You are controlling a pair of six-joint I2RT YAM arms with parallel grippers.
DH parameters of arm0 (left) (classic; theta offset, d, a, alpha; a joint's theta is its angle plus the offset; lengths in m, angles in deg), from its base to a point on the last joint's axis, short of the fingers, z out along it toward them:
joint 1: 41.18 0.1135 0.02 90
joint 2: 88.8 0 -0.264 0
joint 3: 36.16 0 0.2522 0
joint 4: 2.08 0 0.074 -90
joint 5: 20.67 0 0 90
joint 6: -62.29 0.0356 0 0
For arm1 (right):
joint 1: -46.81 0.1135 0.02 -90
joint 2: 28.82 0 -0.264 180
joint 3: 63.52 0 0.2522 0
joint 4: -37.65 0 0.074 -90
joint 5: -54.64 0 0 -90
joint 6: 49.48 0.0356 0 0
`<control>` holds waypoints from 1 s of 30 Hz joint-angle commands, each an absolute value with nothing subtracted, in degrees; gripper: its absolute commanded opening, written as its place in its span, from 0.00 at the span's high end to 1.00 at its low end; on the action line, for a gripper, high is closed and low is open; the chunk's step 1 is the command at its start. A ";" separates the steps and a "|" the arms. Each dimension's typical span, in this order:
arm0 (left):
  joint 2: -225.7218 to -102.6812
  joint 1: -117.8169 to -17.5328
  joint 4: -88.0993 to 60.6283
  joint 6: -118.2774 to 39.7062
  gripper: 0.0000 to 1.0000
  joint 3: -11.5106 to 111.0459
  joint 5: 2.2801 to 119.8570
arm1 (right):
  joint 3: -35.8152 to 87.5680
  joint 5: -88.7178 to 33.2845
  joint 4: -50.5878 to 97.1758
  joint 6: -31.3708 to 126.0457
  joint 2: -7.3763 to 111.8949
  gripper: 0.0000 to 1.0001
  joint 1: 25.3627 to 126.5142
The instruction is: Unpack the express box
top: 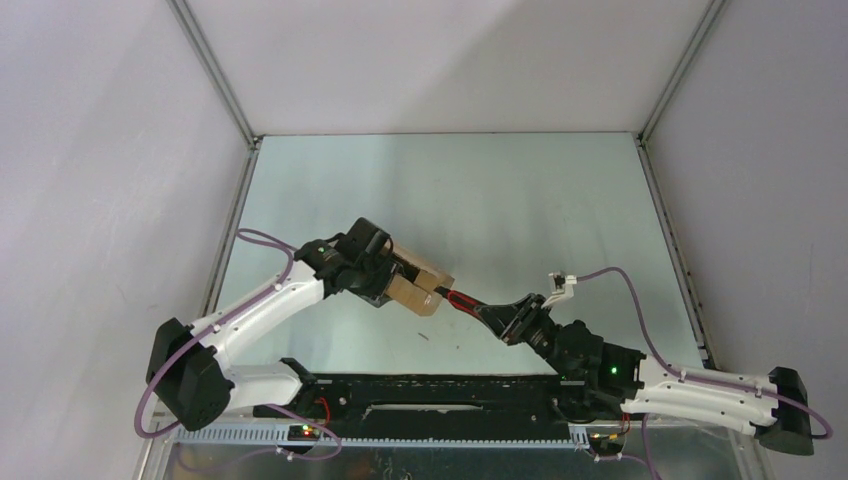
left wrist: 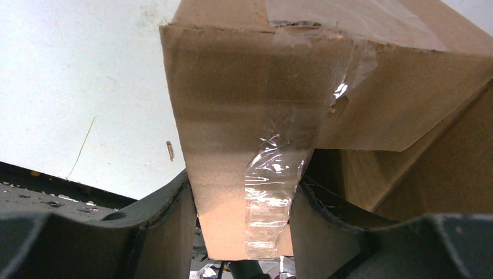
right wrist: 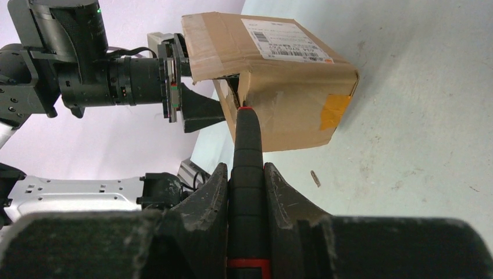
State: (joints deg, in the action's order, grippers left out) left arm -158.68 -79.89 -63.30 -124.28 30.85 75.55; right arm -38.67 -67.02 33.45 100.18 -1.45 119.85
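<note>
The express box [top: 420,285] is a small brown carton at the table's middle left. In the right wrist view the box [right wrist: 290,87] shows a white label on top and orange tape on one side. My left gripper [top: 392,277] is shut on the box's taped end flap [left wrist: 232,174], seen between its fingers [left wrist: 174,226]. My right gripper [top: 512,318] is shut on the red-and-black utility knife [right wrist: 248,174]. The knife's tip [right wrist: 244,109] meets the box's near corner seam, where a flap gapes. The knife also shows in the top view [top: 462,300].
Grey table [top: 520,210] with white walls on three sides. A small dark scrap [right wrist: 314,178] lies on the table near the box. The arms' black base rail [top: 440,390] runs along the near edge.
</note>
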 commanded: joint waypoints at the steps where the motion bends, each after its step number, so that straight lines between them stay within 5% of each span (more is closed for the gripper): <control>1: -158.36 -80.28 -61.64 -126.05 0.93 34.04 76.37 | -36.89 -66.06 35.85 101.02 -1.09 1.00 120.71; 30: -157.09 -81.27 -52.94 -130.00 1.00 30.41 74.49 | -42.54 -51.04 50.24 109.84 8.63 1.00 115.30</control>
